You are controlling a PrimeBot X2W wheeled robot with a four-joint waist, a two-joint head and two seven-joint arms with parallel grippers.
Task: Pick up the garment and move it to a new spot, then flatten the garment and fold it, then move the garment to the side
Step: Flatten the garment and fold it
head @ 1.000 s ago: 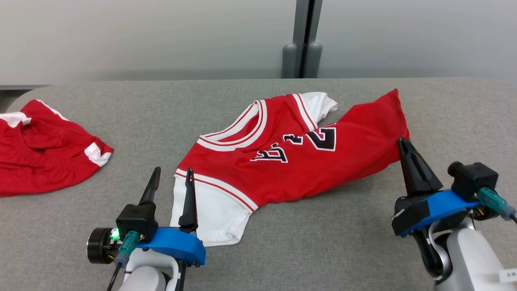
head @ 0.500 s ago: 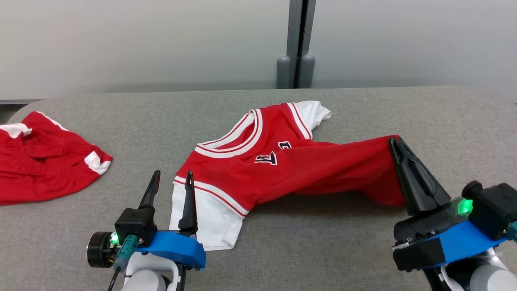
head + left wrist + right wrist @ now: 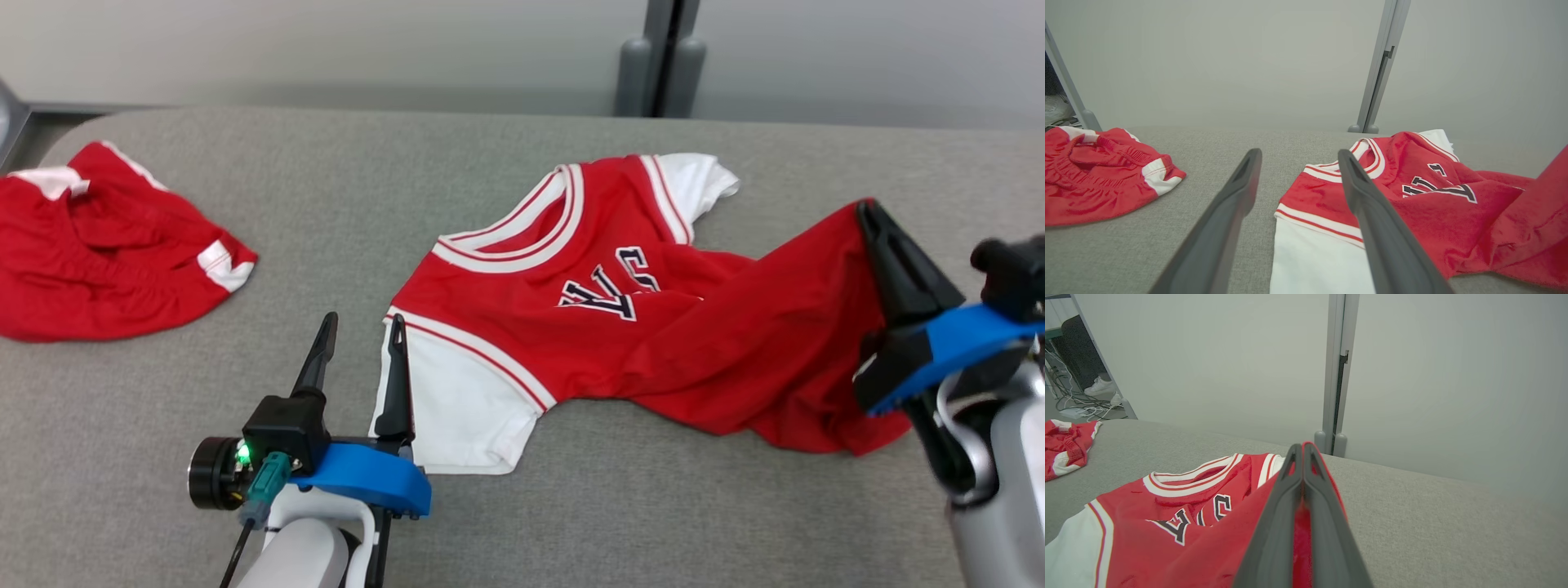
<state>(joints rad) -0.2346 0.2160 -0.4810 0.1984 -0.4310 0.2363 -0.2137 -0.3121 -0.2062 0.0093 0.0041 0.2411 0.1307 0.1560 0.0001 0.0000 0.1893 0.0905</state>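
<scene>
My right pincer [image 3: 867,211] is clamped fully closed on the hem corner of the red jersey [image 3: 620,327] and holds that corner raised off the grey worktop [image 3: 326,204]. One second ago the hem was already held raised with a large numeral exposed. Now the lower body is drawn over itself and covers the numeral, leaving only part of the chest lettering visible. The head camera has also shifted. The jersey lies mid-worktop, toward the right edge. My left pincer [image 3: 363,322] stands fully open and empty, just beside the white sleeve [image 3: 457,408]. Red shorts [image 3: 106,245] lie at the left edge.
</scene>
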